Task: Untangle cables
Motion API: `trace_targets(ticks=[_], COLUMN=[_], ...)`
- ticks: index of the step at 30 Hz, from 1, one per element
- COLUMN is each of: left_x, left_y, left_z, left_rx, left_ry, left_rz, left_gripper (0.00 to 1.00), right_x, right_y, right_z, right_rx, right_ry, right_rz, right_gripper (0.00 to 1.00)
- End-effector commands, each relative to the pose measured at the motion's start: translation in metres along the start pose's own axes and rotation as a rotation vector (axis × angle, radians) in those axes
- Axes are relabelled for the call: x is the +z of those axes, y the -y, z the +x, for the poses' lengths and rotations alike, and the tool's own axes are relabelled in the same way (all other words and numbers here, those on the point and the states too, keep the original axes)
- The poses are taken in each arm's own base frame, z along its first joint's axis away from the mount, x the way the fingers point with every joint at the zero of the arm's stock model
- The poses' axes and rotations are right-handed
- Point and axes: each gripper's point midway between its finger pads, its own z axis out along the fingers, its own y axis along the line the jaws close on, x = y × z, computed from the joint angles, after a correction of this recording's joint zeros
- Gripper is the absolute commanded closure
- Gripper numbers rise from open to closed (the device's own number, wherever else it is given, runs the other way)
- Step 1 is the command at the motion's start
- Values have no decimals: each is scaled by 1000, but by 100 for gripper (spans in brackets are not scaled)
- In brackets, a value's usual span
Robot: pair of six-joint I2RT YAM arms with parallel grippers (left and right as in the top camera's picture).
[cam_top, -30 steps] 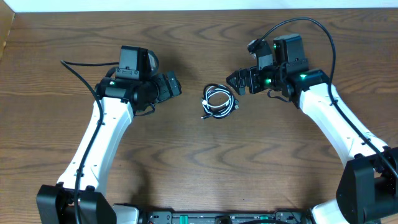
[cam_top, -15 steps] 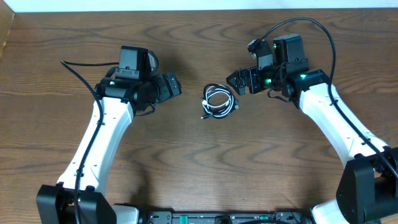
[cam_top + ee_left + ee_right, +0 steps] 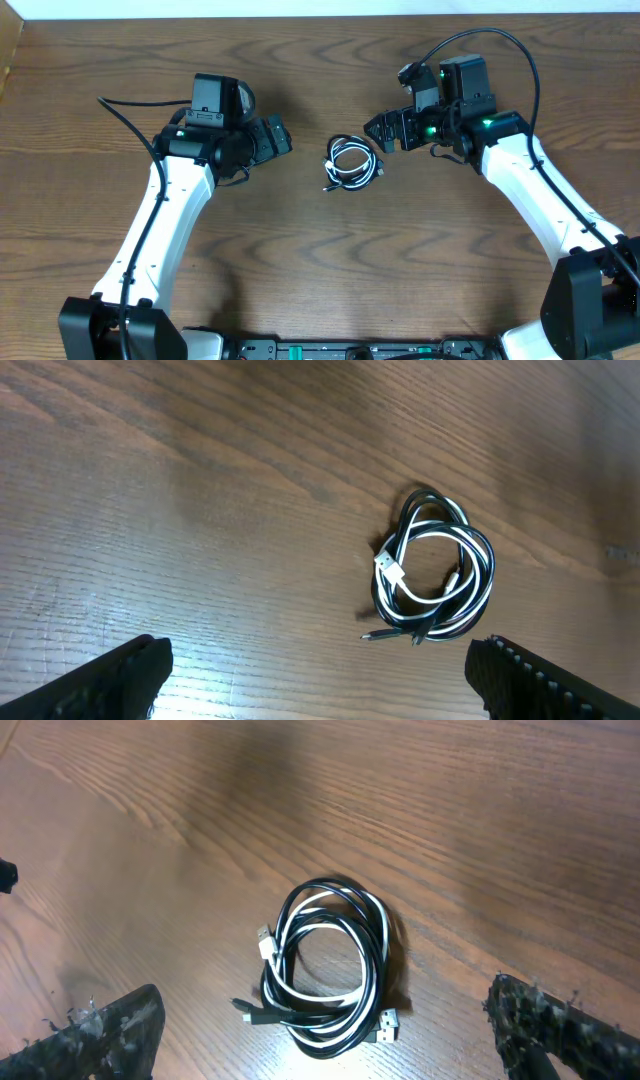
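Left jaws were spread as wide as they go, gripping nothing. Their dark fingertips [image 3: 110, 675] sat out at the bottom corners of the left wrist view, with bare wood between them. From overhead there were two arms, the left arm [image 3: 165, 215] reaching in from one side and the right arm [image 3: 530, 185] from the other. One small coil of cables [image 3: 350, 162] lay flat on the worktop [image 3: 320, 270] between them, closer to the right jaws and touched by neither.

From above it was just a black-and-white knot, but the wrist views gave more. The left one showed a white cord looped among black ones, with a white plug [image 3: 388, 568] on the coil's left edge. The right one showed more than three ends, among them a white plug [image 3: 265, 940], a black plug [image 3: 245, 1008] and a pale plug [image 3: 388, 1025]. How many black cords ran through it, I couldn't tell. Right jaws were wide apart too, the coil lying ahead of the gap, nothing pinched.
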Motion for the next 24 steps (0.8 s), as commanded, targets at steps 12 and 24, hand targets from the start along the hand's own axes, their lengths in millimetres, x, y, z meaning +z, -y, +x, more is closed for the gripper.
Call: trace_targets(ticks=[12,24], left_x=[2,5], left_y=[0,3], left_z=[-26,-8], left_rx=[21,16], left_ry=[122,41], left_rz=[-14,10], left_gripper=[1,5], right_x=[2,4], right_y=[9,22], right_z=[-3,46], right_rx=[1,75], right_ry=[12,-147], right_rz=[59,115], right_gripper=[1,30])
